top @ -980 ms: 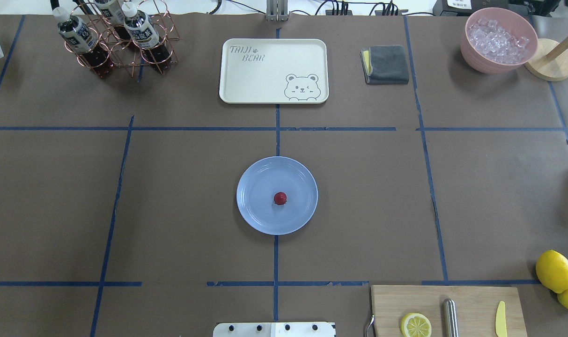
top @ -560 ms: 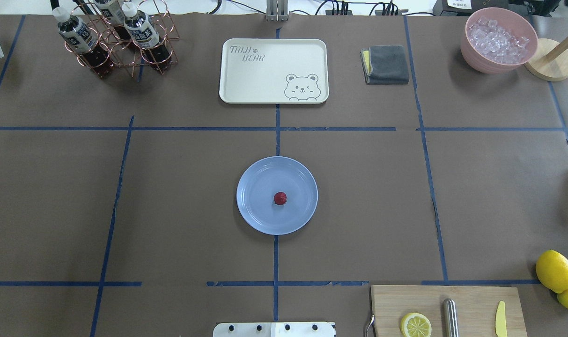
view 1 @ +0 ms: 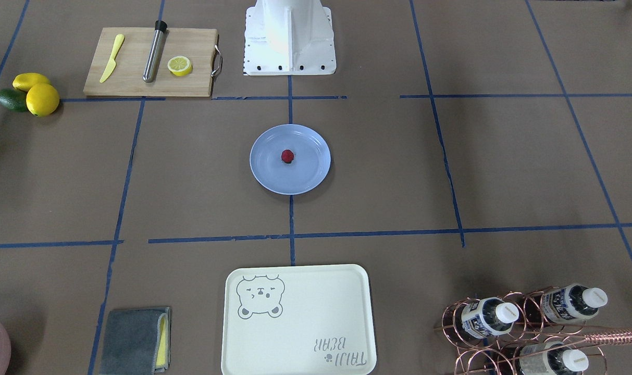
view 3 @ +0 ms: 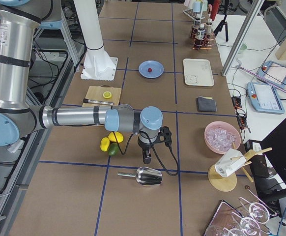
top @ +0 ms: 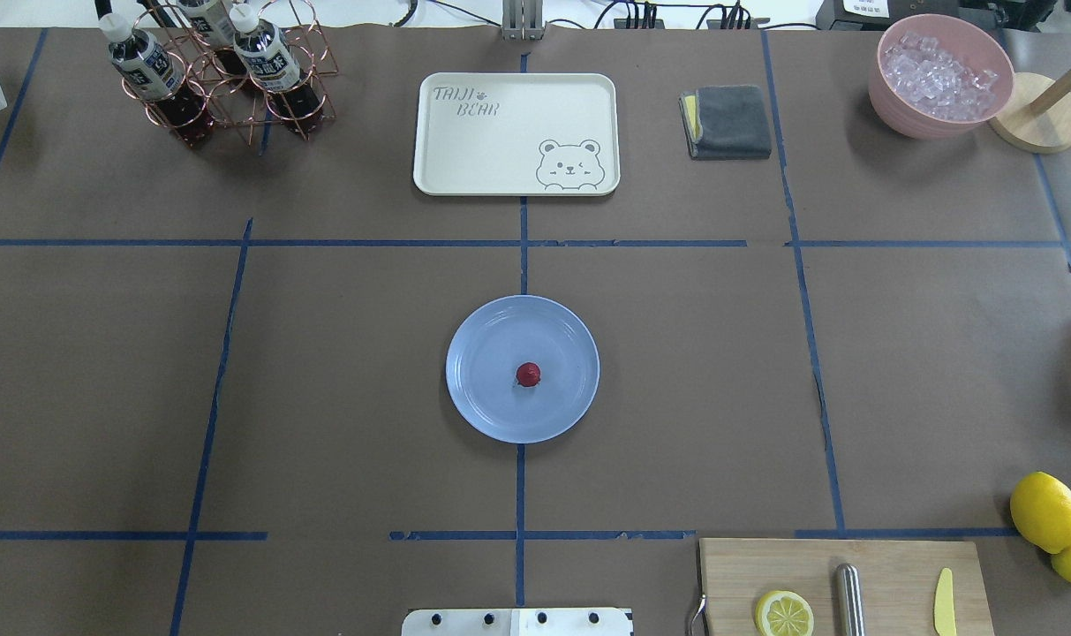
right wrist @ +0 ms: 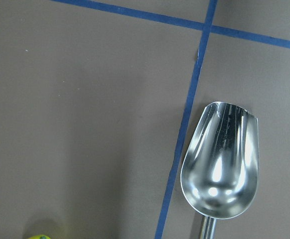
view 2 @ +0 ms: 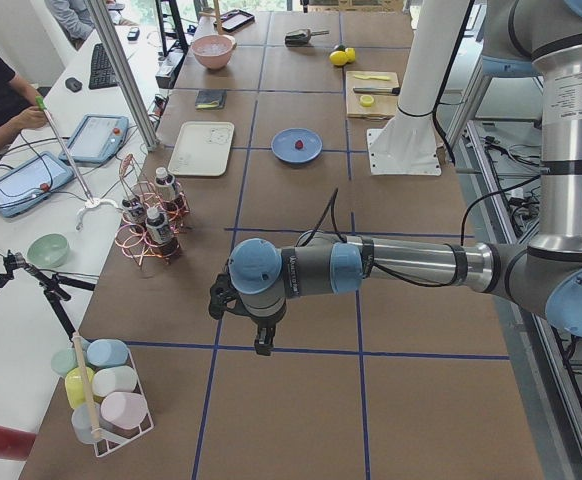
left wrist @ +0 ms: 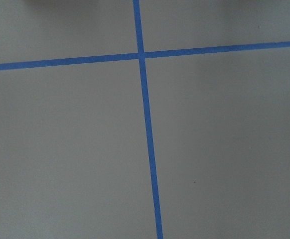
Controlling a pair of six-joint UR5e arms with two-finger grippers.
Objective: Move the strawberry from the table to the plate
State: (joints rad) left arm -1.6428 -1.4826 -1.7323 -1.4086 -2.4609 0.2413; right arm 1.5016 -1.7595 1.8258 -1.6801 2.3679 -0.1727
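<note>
The small dark-red strawberry point(top: 527, 374) point(view 1: 287, 156) lies near the middle of the round light-blue plate point(top: 491, 397) point(view 1: 308, 174), which sits at the centre of the brown-paper table point(top: 341, 353). Neither gripper shows in the overhead or front views. The left gripper point(view 2: 263, 345) hangs over bare table far from the plate, seen only from the left side. The right gripper point(view 3: 146, 158) hovers beside the lemons and above a metal scoop, seen only from the right side. I cannot tell whether either one is open or shut. The wrist views show only table, tape lines, the scoop and the edge of a lemon.
A cream bear tray point(top: 516, 132), a copper rack of bottles point(top: 222, 75), a grey cloth point(top: 727, 121) and a pink bowl of ice point(top: 939, 75) line the far side. A cutting board point(top: 844, 583) with a lemon half, lemons point(top: 1044, 511) and a steel scoop point(right wrist: 220, 162) sit at the right.
</note>
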